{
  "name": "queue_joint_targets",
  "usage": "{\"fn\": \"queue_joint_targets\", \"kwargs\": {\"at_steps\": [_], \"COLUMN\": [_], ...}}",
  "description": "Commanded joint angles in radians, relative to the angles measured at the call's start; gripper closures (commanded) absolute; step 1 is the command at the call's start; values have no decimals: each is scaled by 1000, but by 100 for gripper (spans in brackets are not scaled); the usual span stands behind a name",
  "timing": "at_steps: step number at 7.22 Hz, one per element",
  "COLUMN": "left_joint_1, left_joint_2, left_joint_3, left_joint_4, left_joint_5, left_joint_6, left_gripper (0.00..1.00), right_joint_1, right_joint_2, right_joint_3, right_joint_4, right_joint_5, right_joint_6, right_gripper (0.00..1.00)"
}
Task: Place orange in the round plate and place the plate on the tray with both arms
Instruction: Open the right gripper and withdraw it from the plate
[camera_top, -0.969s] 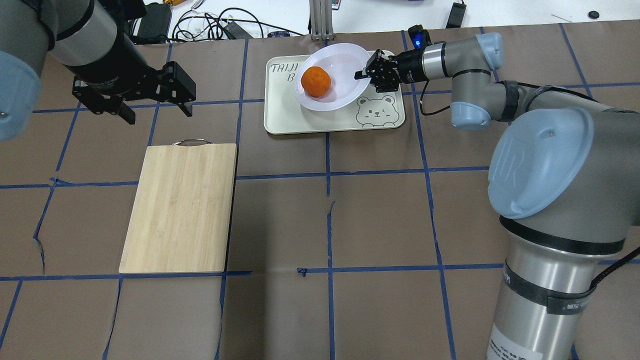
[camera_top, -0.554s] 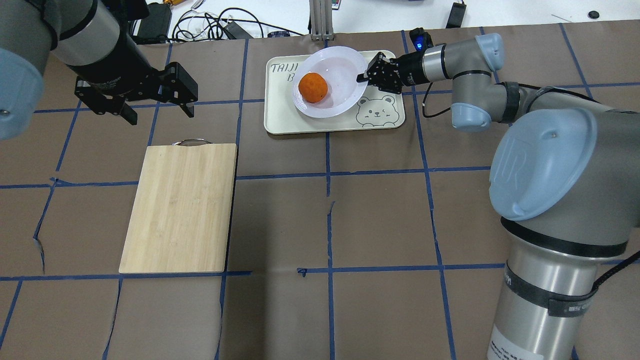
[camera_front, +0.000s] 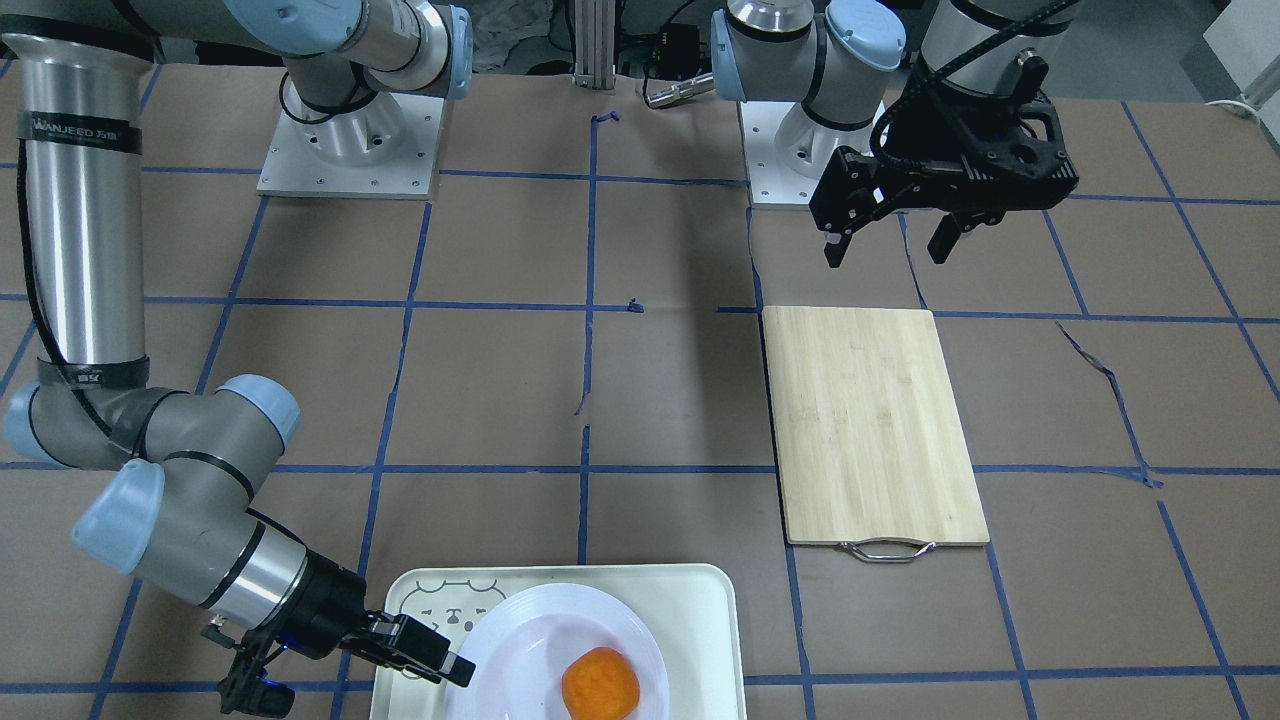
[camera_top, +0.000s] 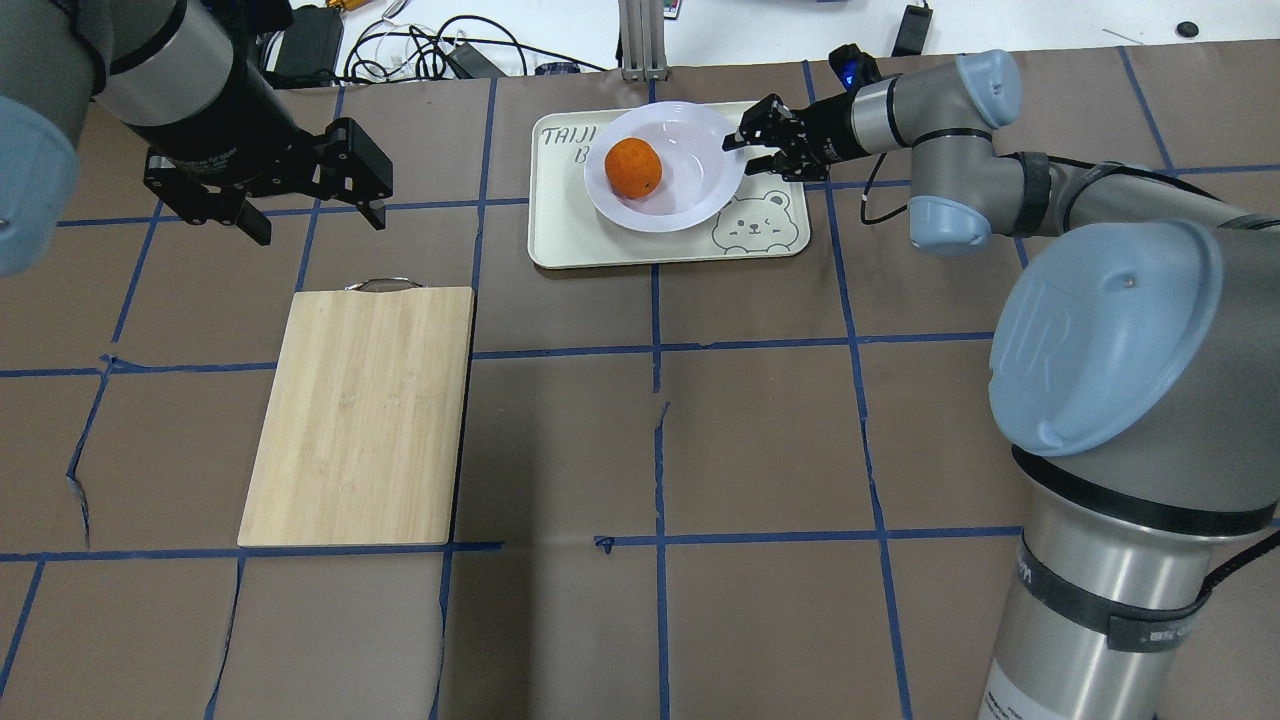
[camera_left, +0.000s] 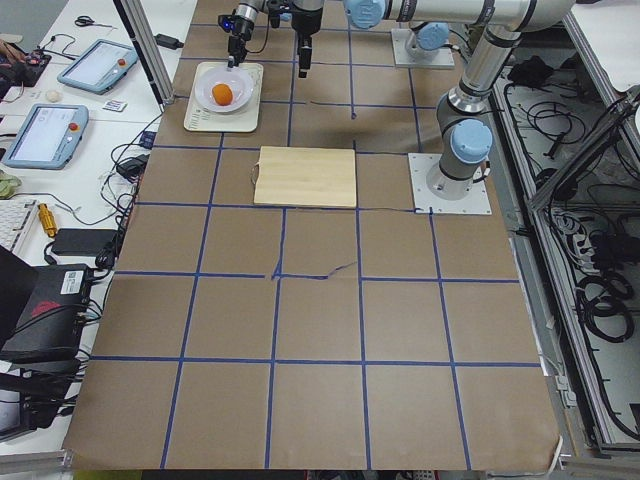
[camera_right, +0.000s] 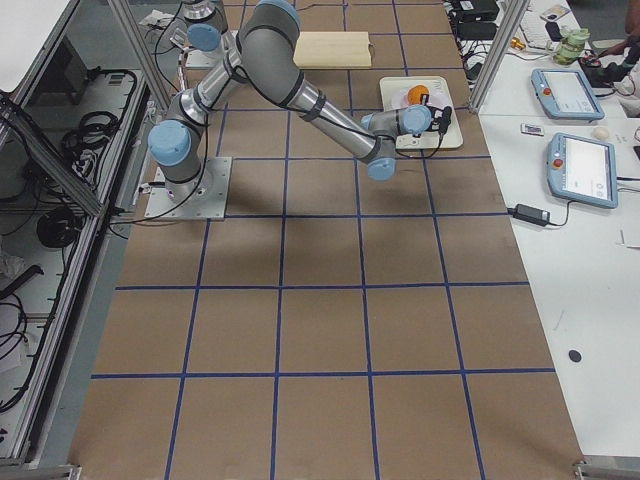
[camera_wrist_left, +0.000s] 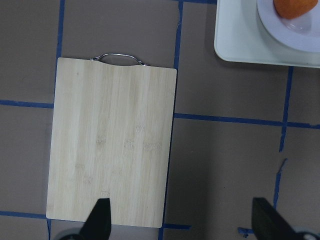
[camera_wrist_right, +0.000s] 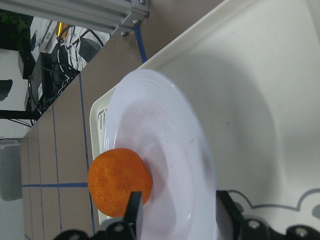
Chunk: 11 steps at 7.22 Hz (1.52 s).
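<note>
**Layout.** The table (camera_top: 760, 440) carries a bamboo cutting board (camera_top: 360, 415) on the robot's left and the tray (camera_top: 570, 238) on its far side. The round plate (camera_top: 700, 200) lies flat in the tray and partly covers the printed bear face. The orange (camera_top: 632, 167) rests in the plate's well, off-centre, on the side away from the right arm.

**Gripper state.** The right gripper (camera_top: 752, 145) is at the plate's near rim. Its jaws are apart, and in the right wrist view the rim edge lies between the two fingers (camera_wrist_right: 134, 207) with no clamping visible. The left gripper (camera_top: 320, 232) hangs above the cutting board's end away from the handle, well apart from the tray, with its jaws wide and empty.

**Step in hand (judged).** The task is near completion. What remains is to clear the right gripper from the plate.

**Procedure.**
1. Hold the jaws fully apart.
2. Withdraw straight back along the finger axis, away from the plate's centre.
3. Lift only once both fingertips are outside the rim.

**Caution.** The plate is glossy and probably slides easily. A finger that catches the ridged rim could drag or tip it and set the orange rolling.
</note>
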Motion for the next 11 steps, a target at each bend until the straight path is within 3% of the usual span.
{"fn": "queue_joint_targets", "kwargs": {"at_steps": [1,3,4,5,6,7,8,10,11], "left_joint_1": [1,1,1,5,7,4,7,8,8], "left_joint_2": [-11,-8,-3,-2,-2,-5,-12,-8,-9], "left_joint_3": [2,4,1,-1,-7,-10,-10,-9,-7], "left_joint_4": [4,4,4,4,4,4,10,10,10], "left_joint_5": [-1,-1,2,2,2,2,0,-1,-3], "left_joint_6": [1,1,1,1,1,1,2,2,2], "left_gripper": [0,0,0,0,0,0,0,0,0], "right_joint_1": [0,9,30,47,104,151,155,146,147], "right_joint_2": [-118,-280,-363,-405,-465,-541,-621,-746,-752], "right_joint_3": [-7,-10,-10,-16,-26,-42,-53,-34,-34], "right_joint_4": [202,477,581,642,717,804,955,1032,1046], "right_joint_5": [-216,-473,-546,-643,-812,-894,-884,-756,-759], "right_joint_6": [-91,-217,-231,-306,-366,-369,-371,-354,-328], "right_gripper": [0,0,0,0,0,0,0,0,0]}}
